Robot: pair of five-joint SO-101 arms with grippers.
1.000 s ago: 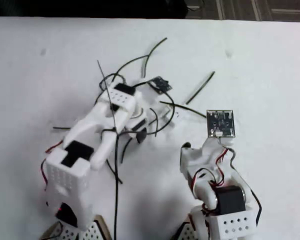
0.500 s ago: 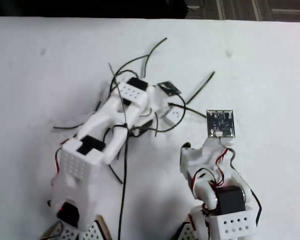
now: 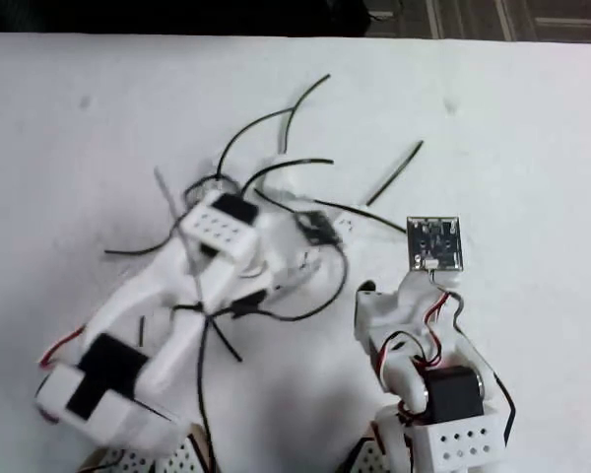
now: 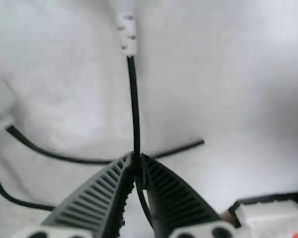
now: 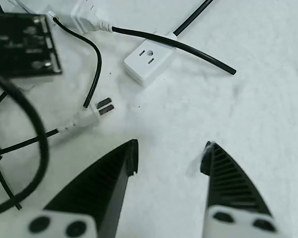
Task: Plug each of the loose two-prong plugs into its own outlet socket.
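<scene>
A loose two-prong plug [image 5: 92,113] lies on the white table [image 5: 268,74] just ahead of the right gripper [image 5: 170,152], whose fingers stand spread apart, holding nothing; a white outlet socket [image 5: 149,60] sits farther beyond, a black cord [image 5: 203,58] crossing its edge, a dark circuit board [image 5: 20,44] off to one side; the left gripper [image 4: 137,161] is clamped on a thin cord [image 4: 134,109] that runs straight ahead of its tips to a white plug [image 4: 126,34].

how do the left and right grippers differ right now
The left gripper is shut on a black cord; the right gripper is open and holds nothing. The left gripper's cord runs to a white plug; the right gripper hangs over bare table beside a loose plug. Both have dark ribbed fingers.
</scene>
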